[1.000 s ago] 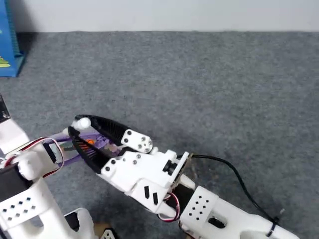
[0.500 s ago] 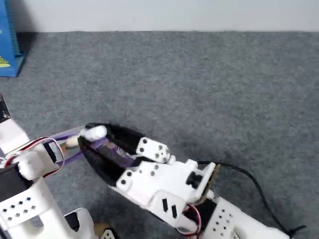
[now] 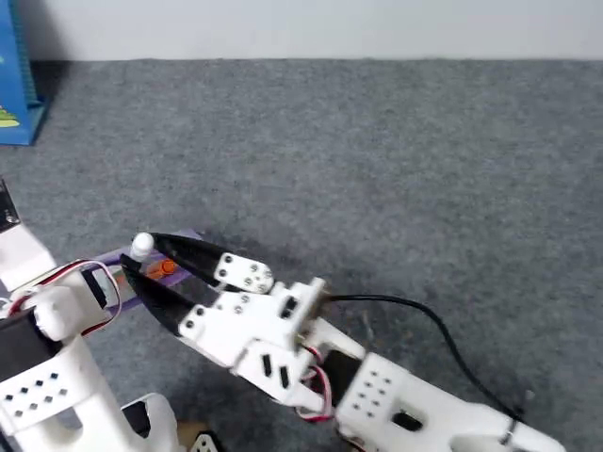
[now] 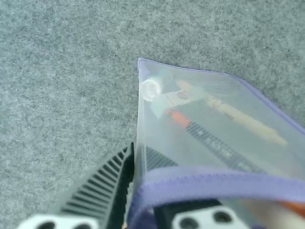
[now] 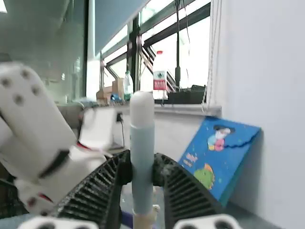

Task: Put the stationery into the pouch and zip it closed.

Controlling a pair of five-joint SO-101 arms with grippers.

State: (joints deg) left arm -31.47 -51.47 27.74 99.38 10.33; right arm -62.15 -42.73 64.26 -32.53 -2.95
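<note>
A translucent pouch (image 4: 209, 124) with a purple zip edge holds several stationery items, among them an orange piece (image 4: 178, 118) and a beige stick. My left gripper (image 4: 143, 186) is shut on the pouch's purple edge. In the high view the pouch (image 3: 121, 256) lies at the lower left, by the left arm (image 3: 47, 320). My right gripper (image 3: 139, 254) is shut on a white pen (image 3: 142, 245), whose tip is at the pouch's mouth. In the right wrist view the pen (image 5: 142, 124) stands upright between the black fingers (image 5: 107, 186).
Grey carpet covers the table (image 3: 396, 169). A blue picture book (image 3: 14, 85) leans at the far left edge and also appears as the blue book (image 5: 217, 157) in the right wrist view. A black cable (image 3: 443, 330) trails from the right arm.
The right gripper, with the pen, drew back to the right half a second ago and has now swung left again to the pouch's mouth. The left arm has kept still.
</note>
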